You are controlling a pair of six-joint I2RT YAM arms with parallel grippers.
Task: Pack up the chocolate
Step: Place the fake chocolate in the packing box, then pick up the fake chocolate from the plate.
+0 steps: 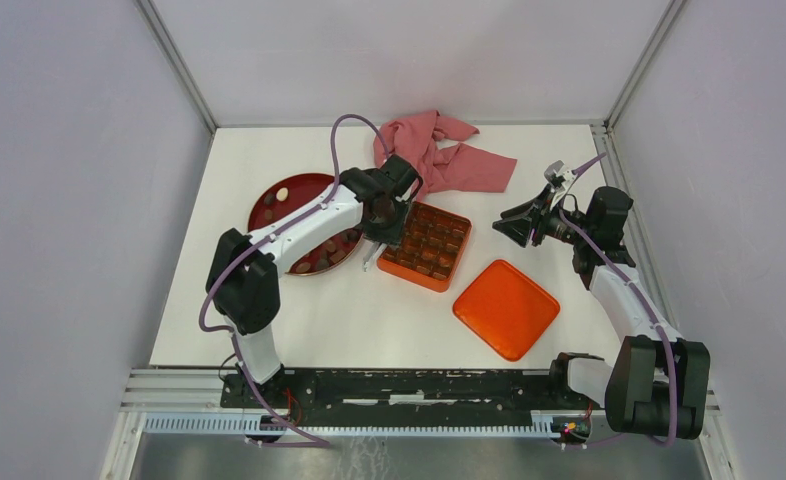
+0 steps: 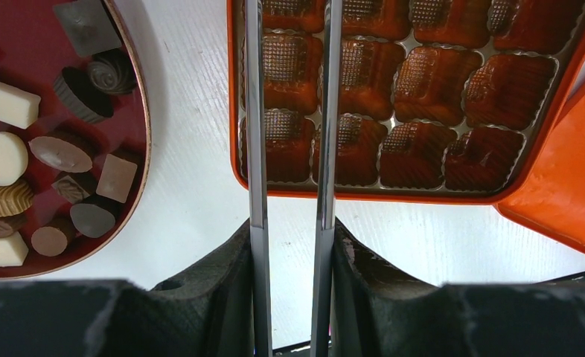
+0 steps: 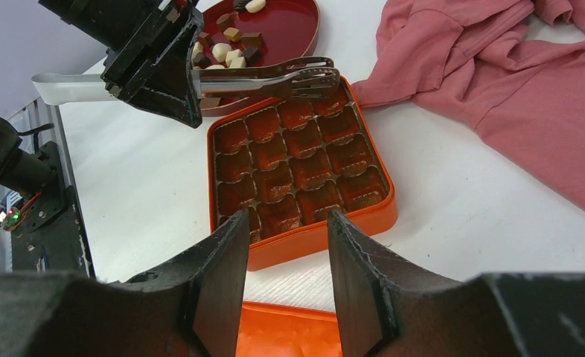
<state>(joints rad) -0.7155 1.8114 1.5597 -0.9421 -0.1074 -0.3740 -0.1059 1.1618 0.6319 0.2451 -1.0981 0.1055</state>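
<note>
Reaching from its base at the near left, the left arm crosses over the near side of the dark-red plate [image 2: 33, 52] with its elbow raised, and the left gripper [image 2: 292, 230] points down over the left edge of the orange tin [image 3: 315, 244]. Its fingers are clamped on a pair of metal tongs [image 2: 254, 149]. The two blades run out side by side with a narrow gap over the tin's left-hand cells, and their tips sit above its far left corner. Whether the tips hold anything cannot be told. The right arm rises from the near right corner and bends inward at the wrist. The right gripper [image 3: 288, 223] hangs above the table [image 1: 369, 320] to the right of the tin, facing it, with its jaws apart and nothing between them. The chocolate [image 2: 60, 154] lies on the plate, just left of the tin. It is a loose crowd of small pieces, mostly dark brown ovals, squares and swirled cups, with a few cream bars and discs and one tan ridged piece. The tin's grid of cells shows a glossy amber-brown ridged lining, and whether any cell holds a piece cannot be told. An orange lid [image 1: 506, 308] lies flat just beside the tin's near right corner. A pink cloth [image 1: 449, 160] lies crumpled beyond the tin's far edge.
</note>
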